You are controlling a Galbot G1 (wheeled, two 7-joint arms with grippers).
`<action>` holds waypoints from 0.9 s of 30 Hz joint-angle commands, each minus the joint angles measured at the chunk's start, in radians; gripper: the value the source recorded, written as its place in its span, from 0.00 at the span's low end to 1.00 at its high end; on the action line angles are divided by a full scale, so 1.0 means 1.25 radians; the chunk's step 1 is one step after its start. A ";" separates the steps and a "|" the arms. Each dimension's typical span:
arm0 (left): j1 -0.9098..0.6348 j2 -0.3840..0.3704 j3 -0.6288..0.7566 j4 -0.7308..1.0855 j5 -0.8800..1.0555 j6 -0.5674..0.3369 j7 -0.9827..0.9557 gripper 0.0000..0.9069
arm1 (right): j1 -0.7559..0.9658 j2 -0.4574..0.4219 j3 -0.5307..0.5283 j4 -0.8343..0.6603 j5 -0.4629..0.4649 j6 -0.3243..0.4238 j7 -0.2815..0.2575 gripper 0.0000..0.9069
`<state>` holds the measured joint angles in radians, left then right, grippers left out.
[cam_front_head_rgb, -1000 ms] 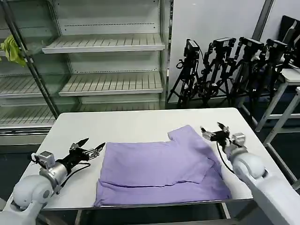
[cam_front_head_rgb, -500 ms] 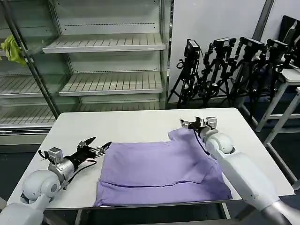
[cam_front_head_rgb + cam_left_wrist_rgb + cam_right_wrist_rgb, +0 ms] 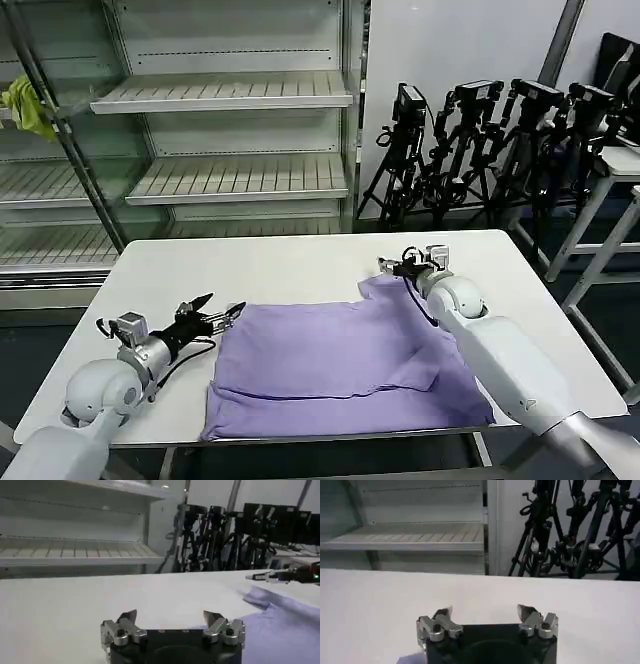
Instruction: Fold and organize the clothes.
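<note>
Lavender short-sleeved T-shirt of thin soft fabric point(image 3: 340, 365), partly folded, lying flat on the white table point(image 3: 280, 268) toward its near edge. Left gripper point(image 3: 218, 314), jaws spread, hovers just beside the shirt's left edge. Right gripper point(image 3: 392, 268), jaws spread, sits at the far right corner, by the upturned sleeve; whether it touches the cloth cannot be told. The garment is judged light, limp and apt to sag or crease. Corners and hems probably offer the best hold, pinched low against the table, both ends lifted together.
</note>
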<state>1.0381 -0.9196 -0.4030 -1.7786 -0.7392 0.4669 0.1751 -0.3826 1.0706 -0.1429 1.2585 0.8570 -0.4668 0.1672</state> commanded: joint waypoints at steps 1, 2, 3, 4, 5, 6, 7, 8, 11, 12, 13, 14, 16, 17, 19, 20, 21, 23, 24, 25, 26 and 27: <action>-0.046 -0.007 0.049 0.060 0.012 0.000 -0.004 1.00 | 0.000 0.009 -0.002 -0.005 -0.003 -0.010 0.003 1.00; -0.051 -0.007 0.054 0.067 0.013 -0.001 -0.004 1.00 | -0.004 0.007 0.000 -0.003 -0.007 -0.009 0.003 1.00; -0.057 -0.006 0.061 0.075 0.014 -0.001 -0.002 1.00 | -0.007 0.006 0.003 -0.002 -0.009 -0.009 0.003 1.00; -0.060 -0.006 0.064 0.078 0.015 -0.002 -0.001 1.00 | -0.008 0.006 0.004 -0.002 -0.010 -0.009 0.003 1.00; -0.064 -0.006 0.065 0.082 0.016 -0.002 -0.001 1.00 | -0.010 0.005 0.006 -0.002 -0.011 -0.008 0.002 1.00; -0.068 -0.007 0.074 0.090 0.019 -0.003 0.001 1.00 | -0.011 0.005 0.009 -0.003 -0.011 -0.007 0.003 1.00; -0.073 -0.008 0.077 0.095 0.021 -0.004 0.002 1.00 | -0.013 0.004 0.011 -0.003 -0.013 -0.006 0.003 1.00; -0.076 -0.009 0.081 0.101 0.023 -0.005 0.002 1.00 | -0.014 0.003 0.012 -0.003 -0.014 -0.006 0.002 1.00; -0.086 -0.013 0.092 0.118 0.030 -0.010 0.007 1.00 | -0.018 -0.002 0.013 -0.003 -0.022 0.001 0.001 1.00; -0.090 -0.015 0.094 0.123 0.031 -0.011 0.008 1.00 | -0.020 -0.003 0.014 -0.003 -0.022 0.002 0.000 1.00; -0.093 -0.016 0.096 0.130 0.034 -0.013 0.010 1.00 | -0.020 -0.002 0.014 -0.004 -0.023 0.003 0.000 1.00; -0.094 -0.017 0.097 0.134 0.035 -0.014 0.011 1.00 | -0.020 -0.002 0.014 -0.006 -0.024 0.004 0.000 1.00; -0.102 -0.020 0.101 0.146 0.038 -0.016 0.012 1.00 | -0.020 0.001 0.014 -0.012 -0.031 0.010 -0.003 1.00; -0.105 -0.020 0.101 0.149 0.039 -0.016 0.013 1.00 | -0.021 0.002 0.014 -0.013 -0.033 0.011 -0.003 1.00; -0.109 -0.021 0.104 0.159 0.041 -0.018 0.014 1.00 | -0.022 0.007 0.015 -0.017 -0.035 0.013 -0.004 1.00; -0.111 -0.021 0.105 0.162 0.042 -0.018 0.015 1.00 | -0.023 0.009 0.016 -0.019 -0.037 0.013 -0.004 1.00; -0.113 -0.021 0.106 0.164 0.044 -0.018 0.015 1.00 | -0.024 0.012 0.016 -0.022 -0.040 0.015 -0.005 1.00; -0.115 -0.019 0.106 0.170 0.045 -0.020 0.016 1.00 | -0.025 0.016 0.017 -0.024 -0.041 0.016 -0.005 1.00; -0.116 -0.019 0.107 0.173 0.045 -0.020 0.016 1.00 | -0.027 0.017 0.017 -0.026 -0.045 0.018 -0.006 1.00; -0.117 -0.018 0.107 0.175 0.045 -0.020 0.017 1.00 | -0.028 0.018 0.018 -0.027 -0.045 0.019 -0.007 1.00; -0.119 -0.018 0.108 0.177 0.046 -0.020 0.017 1.00 | -0.028 0.019 0.018 -0.028 -0.046 0.019 -0.007 1.00; -0.120 -0.018 0.109 0.180 0.047 -0.021 0.018 1.00 | -0.029 0.020 0.018 -0.030 -0.048 0.020 -0.007 1.00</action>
<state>0.9079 -0.9425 -0.2793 -1.5944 -0.6874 0.4431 0.1949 -0.4179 1.0916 -0.1199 1.2259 0.8053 -0.4445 0.1575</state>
